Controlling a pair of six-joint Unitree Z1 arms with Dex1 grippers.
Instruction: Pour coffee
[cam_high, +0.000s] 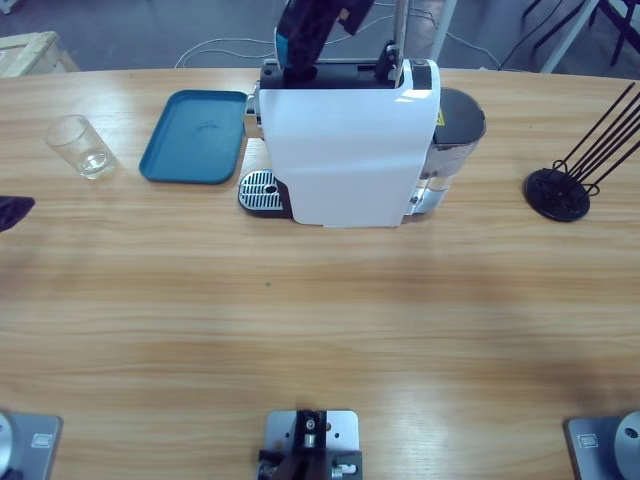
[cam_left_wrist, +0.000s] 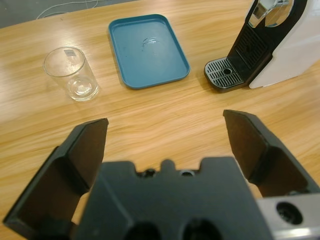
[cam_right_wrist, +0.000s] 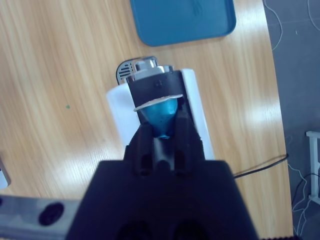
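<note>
No coffee shows in any view. The white coffee machine (cam_high: 350, 150) stands at the back middle of the table, its drip grate (cam_high: 260, 190) bare. Over the machine's top slot my right gripper (cam_right_wrist: 162, 131) is shut on a blue capsule (cam_right_wrist: 161, 114) with a silver rim; from above the capsule (cam_high: 284, 45) shows at the machine's back edge. A clear glass tumbler (cam_high: 80, 147) stands at the far left, with nothing in it. My left gripper (cam_left_wrist: 165, 125) hangs open, nothing between its jaws, short of the tumbler (cam_left_wrist: 71, 75), and only its dark tip (cam_high: 12, 212) shows at the left edge.
A blue tray (cam_high: 195, 137) lies between the tumbler and the machine. Black wire capsule rack (cam_high: 560, 190) stands at the right. The machine's water tank (cam_high: 455, 130) sticks out on its right side. Cables run on the floor behind the table.
</note>
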